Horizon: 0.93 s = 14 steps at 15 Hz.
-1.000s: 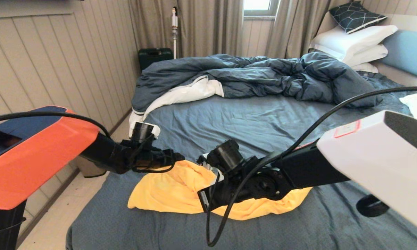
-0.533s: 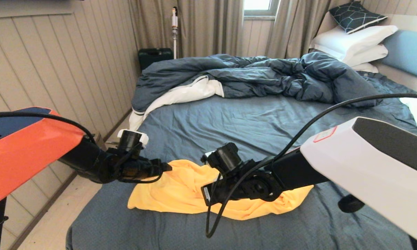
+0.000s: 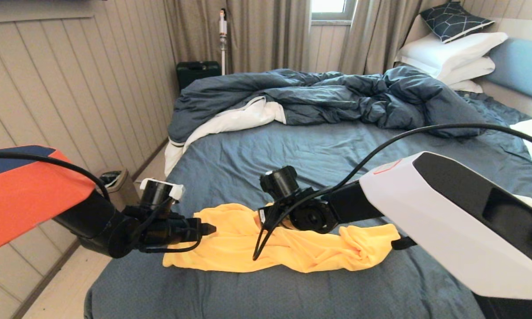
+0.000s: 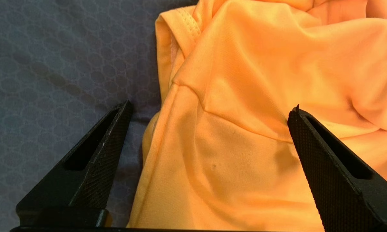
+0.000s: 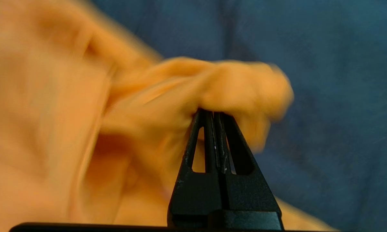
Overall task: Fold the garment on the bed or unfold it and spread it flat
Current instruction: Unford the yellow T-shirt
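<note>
The garment [image 3: 230, 248], bright yellow and bunched into a long rumpled strip, lies across the near part of the bed [image 3: 328, 155]. My left gripper [image 3: 210, 229] hovers open at its left end. The left wrist view shows its jaws [image 4: 211, 105] wide apart over a hemmed yellow fold [image 4: 245, 80] and the slate-blue sheet [image 4: 51, 64]. My right gripper [image 3: 264, 214] is over the middle of the garment. In the right wrist view it [image 5: 213, 112] is shut on a bunched fold of yellow cloth [image 5: 238, 83], held above the sheet [image 5: 341, 80].
A rumpled dark-blue duvet [image 3: 336, 95] with white lining fills the far half of the bed. White pillows [image 3: 452, 53] and a blue headboard [image 3: 522, 66] are at the far right. A small bin [image 3: 115, 184] stands on the floor by the panelled wall at left.
My right gripper has moved away from the near edge with the cloth, and the garment has stretched out to the right. My left gripper has dropped nearer and leftward, still open.
</note>
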Tool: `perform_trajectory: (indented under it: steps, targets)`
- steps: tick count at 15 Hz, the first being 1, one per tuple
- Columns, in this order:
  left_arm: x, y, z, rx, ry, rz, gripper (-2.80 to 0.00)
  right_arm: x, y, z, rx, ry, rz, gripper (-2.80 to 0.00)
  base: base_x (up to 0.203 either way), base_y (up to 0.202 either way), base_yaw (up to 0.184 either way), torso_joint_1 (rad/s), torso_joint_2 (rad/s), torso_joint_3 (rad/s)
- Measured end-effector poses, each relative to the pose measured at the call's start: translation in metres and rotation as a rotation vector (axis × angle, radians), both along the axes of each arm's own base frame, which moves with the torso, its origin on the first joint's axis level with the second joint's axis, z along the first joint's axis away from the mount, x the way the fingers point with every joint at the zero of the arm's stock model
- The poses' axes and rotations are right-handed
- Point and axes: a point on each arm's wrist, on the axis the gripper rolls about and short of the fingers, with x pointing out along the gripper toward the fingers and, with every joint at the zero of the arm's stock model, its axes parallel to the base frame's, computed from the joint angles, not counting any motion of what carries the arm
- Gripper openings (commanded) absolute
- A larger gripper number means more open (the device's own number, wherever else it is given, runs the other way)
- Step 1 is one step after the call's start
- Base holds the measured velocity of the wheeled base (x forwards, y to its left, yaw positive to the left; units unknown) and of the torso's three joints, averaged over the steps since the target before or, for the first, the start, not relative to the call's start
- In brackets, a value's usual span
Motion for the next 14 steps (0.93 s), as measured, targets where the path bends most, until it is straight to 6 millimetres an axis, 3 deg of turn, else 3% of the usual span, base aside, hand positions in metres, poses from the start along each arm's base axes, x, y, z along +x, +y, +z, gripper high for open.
perform_trajectory:
  steps: [5,7,10,14]
  targets:
    - [-0.001,0.0,0.001,0.001,-0.001,0.001,0.0,0.042,-0.031,0.006,0.014,-0.063,-0.132,-2.8,0.0,0.0,0.0,0.0,0.0,0.0]
    - [-0.001,0.0,0.001,0.0,-0.001,0.002,0.0,0.047,-0.042,0.006,0.017,-0.061,-0.158,-2.8,0.0,0.0,0.0,0.0,0.0,0.0]
    - [0.0,0.0,0.003,-0.004,-0.005,0.001,0.0,0.03,-0.045,0.021,0.037,-0.033,-0.152,-2.8,0.0,0.0,0.0,0.0,0.0,0.0]
    - [0.002,-0.001,0.011,-0.012,-0.031,0.002,0.0,-0.03,-0.022,0.046,0.107,0.071,-0.006,-2.8,0.0,0.0,0.0,0.0,0.0,0.0]
